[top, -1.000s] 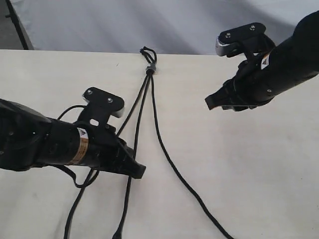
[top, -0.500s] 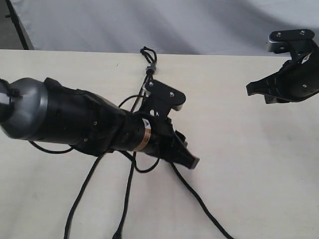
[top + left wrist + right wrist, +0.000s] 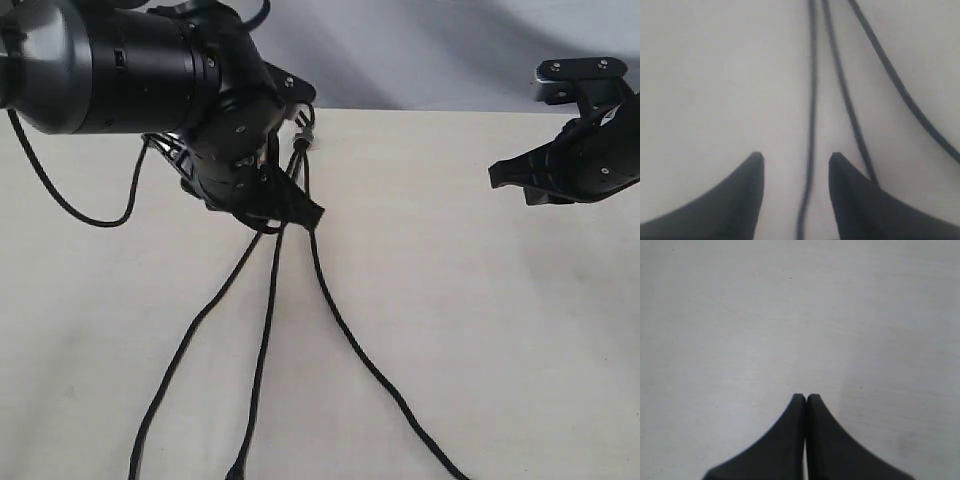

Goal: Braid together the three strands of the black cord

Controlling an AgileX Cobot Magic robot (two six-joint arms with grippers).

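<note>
At the upper middle of the exterior frame, the thin black woven cord (image 3: 304, 165) is joined by a grey band (image 3: 308, 140), and its three long black strands (image 3: 265, 330) fan down the pale surface (image 3: 480, 330) uncrossed, so braiding looks barely begun. Just below the band, the left gripper (image 3: 300, 208) hangs parted, one strand running between its tips, while the right gripper (image 3: 510, 175) sits pressed closed and empty at upper right. Next, the left should pinch that strand and carry it over its neighbour.

Pale cream table (image 3: 480, 330), black cord (image 3: 263, 340), grey band (image 3: 306, 133), black fingers (image 3: 735, 210), grey-white backdrop (image 3: 420, 50)
</note>
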